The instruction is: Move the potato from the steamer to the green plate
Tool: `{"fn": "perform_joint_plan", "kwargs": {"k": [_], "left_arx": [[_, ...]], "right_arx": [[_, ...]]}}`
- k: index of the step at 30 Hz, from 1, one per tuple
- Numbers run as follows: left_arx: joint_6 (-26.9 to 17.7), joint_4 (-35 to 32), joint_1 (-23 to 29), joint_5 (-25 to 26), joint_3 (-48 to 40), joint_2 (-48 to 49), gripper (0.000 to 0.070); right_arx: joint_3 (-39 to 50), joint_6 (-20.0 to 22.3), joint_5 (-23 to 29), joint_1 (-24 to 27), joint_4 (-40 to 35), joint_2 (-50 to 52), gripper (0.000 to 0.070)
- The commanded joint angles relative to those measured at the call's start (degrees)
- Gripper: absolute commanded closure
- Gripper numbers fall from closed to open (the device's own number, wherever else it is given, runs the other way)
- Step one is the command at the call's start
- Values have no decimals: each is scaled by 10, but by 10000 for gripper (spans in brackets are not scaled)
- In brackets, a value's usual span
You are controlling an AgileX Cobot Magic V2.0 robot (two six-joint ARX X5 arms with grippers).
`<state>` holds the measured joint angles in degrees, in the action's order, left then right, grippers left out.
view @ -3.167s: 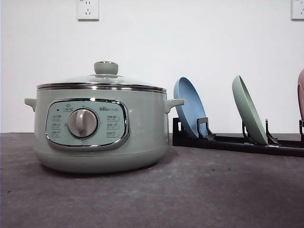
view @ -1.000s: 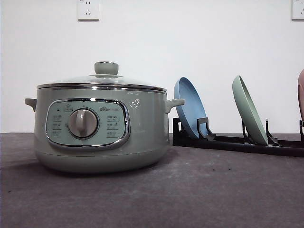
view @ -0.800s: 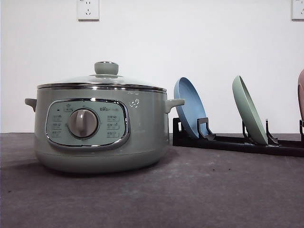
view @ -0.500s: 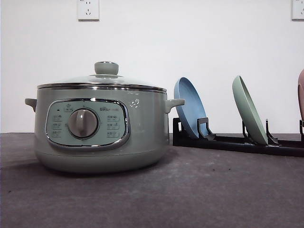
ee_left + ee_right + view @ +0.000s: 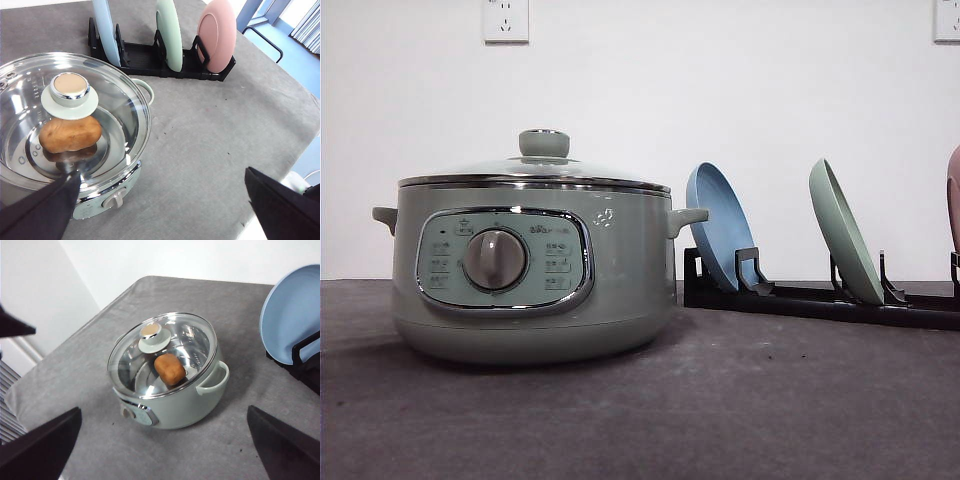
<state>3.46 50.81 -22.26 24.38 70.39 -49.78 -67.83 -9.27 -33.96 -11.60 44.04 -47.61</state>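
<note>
The steamer (image 5: pixel 530 270) is pale sage green with a silver dial (image 5: pixel 494 259). The potato (image 5: pixel 69 134) is orange-brown. The plates are blue (image 5: pixel 720 228), mint green (image 5: pixel 843 243) and pink (image 5: pixel 216 35); the counter (image 5: pixel 740 400) is grey.

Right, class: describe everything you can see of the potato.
The potato is an orange-brown oval lump with rough, matte skin. It lies on its side on the shiny metal floor inside the steamer, under the closed glass lid, just beside the lid's green knob as seen from above. No gripper touches it.
</note>
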Motion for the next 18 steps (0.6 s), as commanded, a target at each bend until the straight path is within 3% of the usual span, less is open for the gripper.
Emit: {"fn": "perform_joint_plan", "kwargs": {"k": [1, 11, 18], "left_arx": [[-10, -6, -3, 3, 14, -4, 28], [-12, -1, -3, 3, 14, -6, 29], [-14, 15, -3, 3, 14, -9, 30]], "right_arx": [[-15, -42, 13, -2, -16, -29, 5], [-100, -51, 87, 24, -20, -218, 6], [-177, -51, 101, 55, -25, -363, 6]]}}
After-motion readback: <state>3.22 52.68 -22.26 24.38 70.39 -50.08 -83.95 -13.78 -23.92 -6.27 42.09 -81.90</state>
